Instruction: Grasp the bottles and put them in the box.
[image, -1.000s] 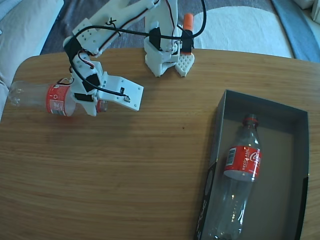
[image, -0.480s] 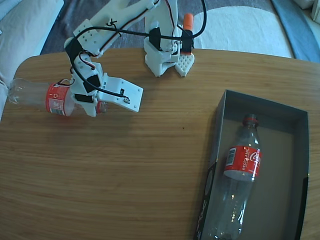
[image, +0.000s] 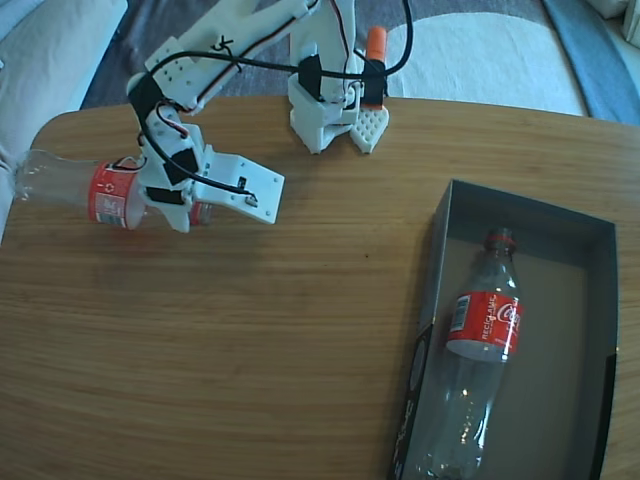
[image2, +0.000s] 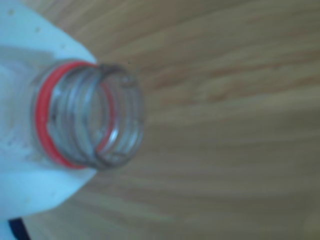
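Note:
One clear bottle (image: 70, 185) with a red label is at the table's left end in the fixed view, its base pointing left past the table edge. My gripper (image: 178, 203) is shut on it just behind the neck. The wrist view shows this bottle's open mouth and red neck ring (image2: 85, 122) between my white fingers (image2: 30, 45), with the wood table beyond. A second bottle (image: 480, 350) lies lengthwise inside the box (image: 428, 300) at the right, neck toward the far wall. The box is shallow, dark grey inside with black outer sides.
The arm's white base (image: 330, 110), with an orange part (image: 376, 45) beside it, is clamped at the table's far edge. Bare wood tabletop (image: 300, 330) spans the gap between my gripper and the box. A pale cushion (image: 50, 50) lies beyond the left edge.
The held bottle's base end has shifted slightly up and left in the fixed view. The gripper has barely moved. The bottle in the box is unchanged.

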